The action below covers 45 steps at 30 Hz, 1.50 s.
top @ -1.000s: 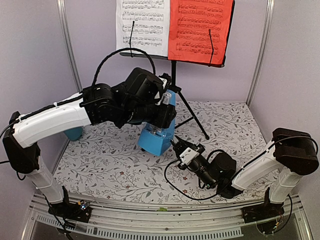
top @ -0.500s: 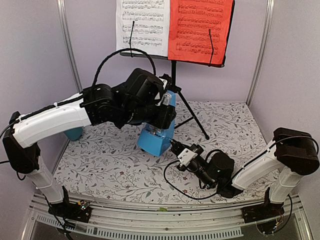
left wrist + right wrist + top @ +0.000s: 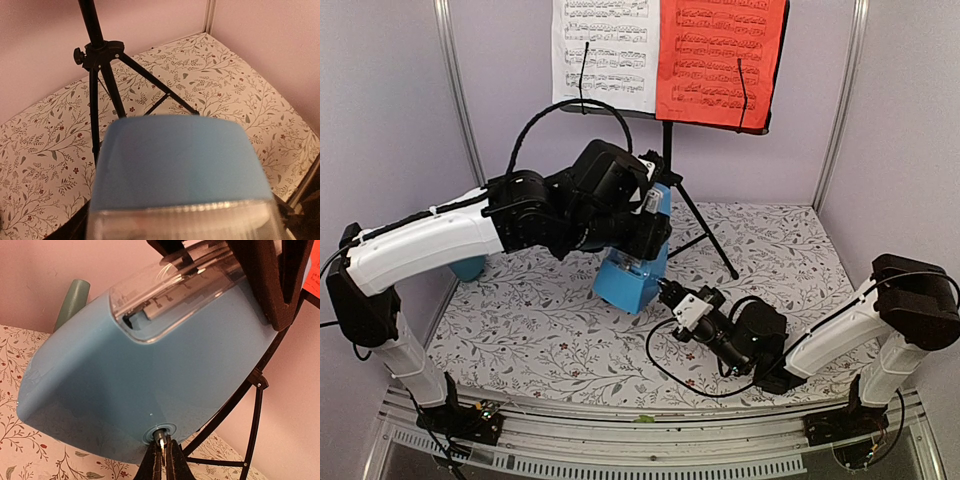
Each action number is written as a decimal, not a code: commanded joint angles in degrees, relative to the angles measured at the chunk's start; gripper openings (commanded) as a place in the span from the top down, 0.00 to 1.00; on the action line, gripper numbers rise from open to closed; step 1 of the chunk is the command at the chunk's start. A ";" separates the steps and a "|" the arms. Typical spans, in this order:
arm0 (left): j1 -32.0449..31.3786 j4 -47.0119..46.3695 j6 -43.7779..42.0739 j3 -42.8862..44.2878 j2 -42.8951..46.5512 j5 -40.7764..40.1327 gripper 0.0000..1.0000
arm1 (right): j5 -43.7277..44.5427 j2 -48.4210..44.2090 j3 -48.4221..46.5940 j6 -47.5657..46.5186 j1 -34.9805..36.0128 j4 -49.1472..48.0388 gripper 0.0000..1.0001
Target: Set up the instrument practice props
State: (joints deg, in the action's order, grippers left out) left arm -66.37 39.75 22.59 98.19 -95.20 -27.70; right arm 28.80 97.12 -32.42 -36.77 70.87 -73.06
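1. left arm reaches across to the middle of the counter (image 3: pixel 540 320), wrist bent down; its tool (image 3: pixel 650 215) grips the metronome (image 3: pixel 630 280) by its upper part
2. metronome leans tilted just in front of the stand's (image 3: pixel 667 150) legs
3. right arm lies low, forearm stretched leftward; its tool (image 3: pixel 161 452) is closed on a small pin (image 3: pixel 161 437) in the metronome's side
4. white sheet (image 3: pixel 605 50) and red sheet (image 3: pixel 720 55) rest side by side on the stand

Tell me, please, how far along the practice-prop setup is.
Done: the white sheet and red sheet sit on the music stand. In hand: the left gripper holds the blue metronome tilted, while the right gripper pinches a small pin on its side. Remaining: probably setting the metronome upright on the table.
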 commanded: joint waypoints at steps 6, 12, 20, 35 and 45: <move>-1.04 -8.05 0.70 -2.07 2.67 1.43 1.00 | -2.20 -2.66 -2.89 3.79 0.23 3.60 1.00; -1.04 -14.08 -0.27 -8.00 5.05 1.22 1.00 | -3.71 -5.00 -5.04 9.71 0.42 11.07 1.00; -1.04 -40.53 -6.84 -26.88 14.67 3.27 1.00 | -9.00 -11.72 -10.58 28.33 0.03 29.33 1.00; -2.12 -82.13 -18.55 -47.39 19.36 10.13 1.00 | -15.91 -20.54 -20.64 68.30 -4.00 51.16 1.00; -2.21 -84.84 -16.98 -53.16 19.64 11.28 1.00 | -11.65 -19.13 -21.22 65.07 -6.80 56.79 1.00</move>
State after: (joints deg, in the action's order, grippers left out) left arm -66.26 -42.13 2.44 47.05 -75.72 -23.14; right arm 10.31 78.24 -50.19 26.61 67.05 -10.92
